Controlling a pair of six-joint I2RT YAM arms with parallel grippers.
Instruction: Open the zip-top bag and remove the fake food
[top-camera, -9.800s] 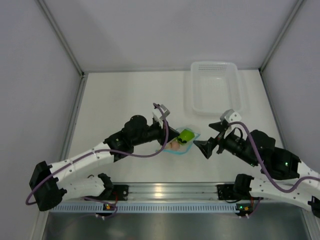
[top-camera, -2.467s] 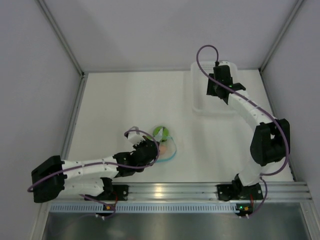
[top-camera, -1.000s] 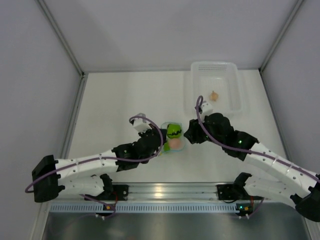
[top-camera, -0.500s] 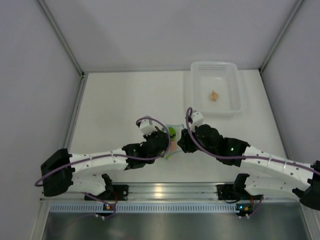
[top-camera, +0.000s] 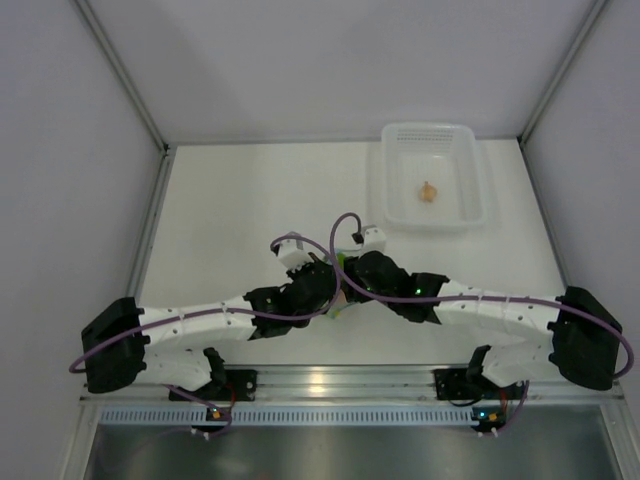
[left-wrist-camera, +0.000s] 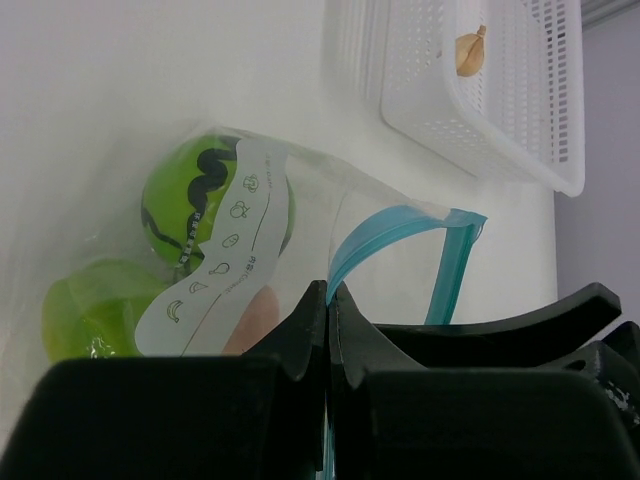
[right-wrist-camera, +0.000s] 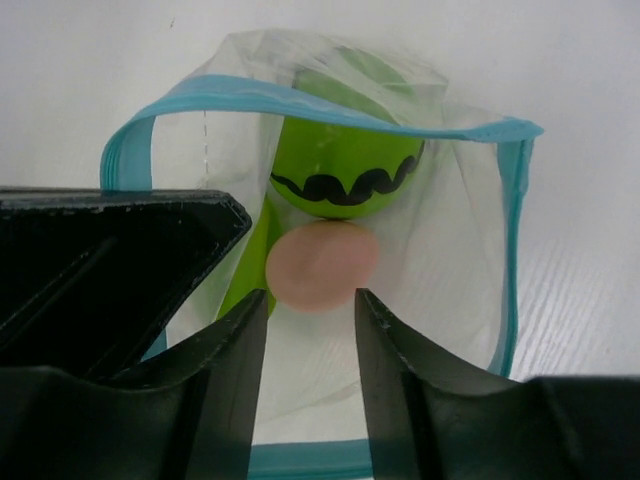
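Clear zip-top bag (right-wrist-camera: 450, 250) pinched in shut left jaws; right jaws half-open before peach piece (right-wrist-camera: 320, 265), basket (top-camera: 462, 150) beyond.

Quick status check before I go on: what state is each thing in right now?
zip-top bag: open, mouth spread wide.
left gripper: shut on the bag's rim.
right gripper: open at the bag mouth, gripping nothing.
green ball: inside the bag.
peach piece: inside the bag, ahead of the right gripper.
lime-green piece: inside the bag.
basket: holds one small tan piece.
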